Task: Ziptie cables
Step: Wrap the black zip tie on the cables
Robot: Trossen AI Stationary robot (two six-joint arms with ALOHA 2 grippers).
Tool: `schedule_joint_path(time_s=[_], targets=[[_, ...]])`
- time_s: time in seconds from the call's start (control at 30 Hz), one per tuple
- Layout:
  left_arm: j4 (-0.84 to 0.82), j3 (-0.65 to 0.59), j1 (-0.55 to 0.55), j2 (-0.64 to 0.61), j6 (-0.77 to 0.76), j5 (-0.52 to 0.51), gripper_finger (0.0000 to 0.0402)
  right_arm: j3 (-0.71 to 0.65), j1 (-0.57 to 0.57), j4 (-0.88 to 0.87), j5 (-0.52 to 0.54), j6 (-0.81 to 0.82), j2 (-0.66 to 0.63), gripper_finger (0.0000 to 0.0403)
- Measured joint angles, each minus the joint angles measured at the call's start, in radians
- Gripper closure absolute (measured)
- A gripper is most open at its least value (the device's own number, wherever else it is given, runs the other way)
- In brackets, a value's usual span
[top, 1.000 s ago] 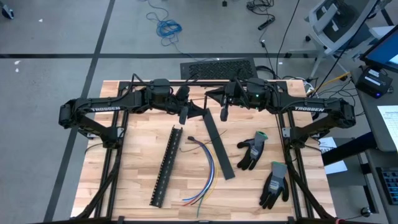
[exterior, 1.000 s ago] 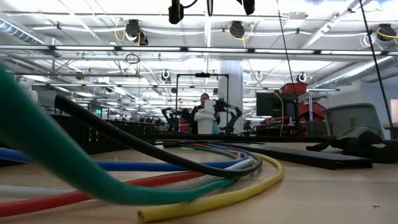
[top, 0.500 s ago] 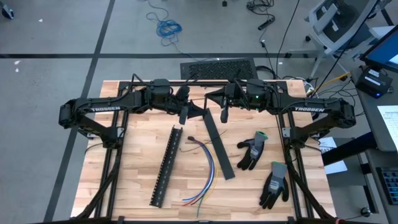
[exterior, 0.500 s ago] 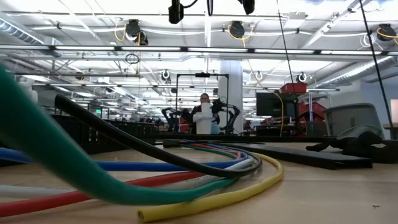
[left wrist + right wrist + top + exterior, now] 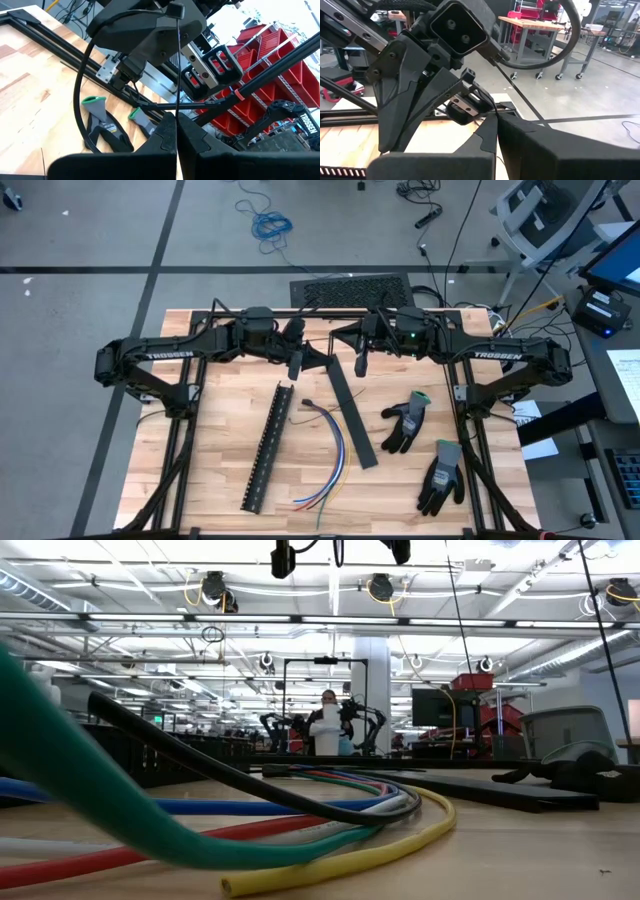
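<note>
Grey concrete floor surrounded a light butcher-block worktop, with a tangle of blue cord lying on the floor beyond its far edge and an office chair off to the far right. Both dark arms were folded over the far half of the worktop, their wrists nearly meeting at the middle. The left gripper hung above the wood at the far centre, its fingers pressed together on a thin black zip tie. The right gripper hung just beside it, likewise clenched on the zip tie, its fingers meeting edge to edge in its wrist view.

Nearer, on the wood, a black slotted strip lay at a slant left of centre. A flat black bar lay at the opposite slant right of centre. The cables, a loose curved bundle of blue, purple, red, orange and yellow-green wires, lay between the two, apart from both grippers. In the low view the cables filled the foreground, curving across the wood. Two dark work gloves with green cuffs sat to the right: one glove beside the bar, the other glove nearer the front right corner. A person stood far off in the room behind.
</note>
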Motion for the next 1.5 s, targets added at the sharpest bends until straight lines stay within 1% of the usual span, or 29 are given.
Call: schedule_joint_path(time_s=[0.17, 0.4, 1.1, 1.27, 1.37, 1.5], targets=[[0.000, 0.000, 0.000, 0.000, 0.000, 0.000, 0.0401, 0.000, 0.003, 0.000, -0.002, 0.000, 0.000, 0.0403], [0.000, 0.000, 0.000, 0.000, 0.002, 0.000, 0.0401, 0.000, 0.003, -0.002, -0.054, 0.007, 0.000, 0.0403], [0.001, 0.000, 0.005, 0.000, 0.001, -0.011, 0.0401, 0.000, 0.017, -0.048, -0.050, -0.023, -0.001, 0.0403], [0.001, 0.000, 0.013, 0.000, 0.000, -0.012, 0.0401, 0.000, 0.039, -0.057, -0.049, -0.041, -0.001, 0.0403], [0.006, 0.000, 0.013, 0.000, 0.000, -0.012, 0.0401, 0.000, 0.050, -0.066, -0.024, -0.049, -0.001, 0.0403], [0.012, 0.000, 0.013, 0.000, -0.001, -0.012, 0.0401, 0.000, 0.060, -0.069, -0.020, -0.047, -0.001, 0.0403]])
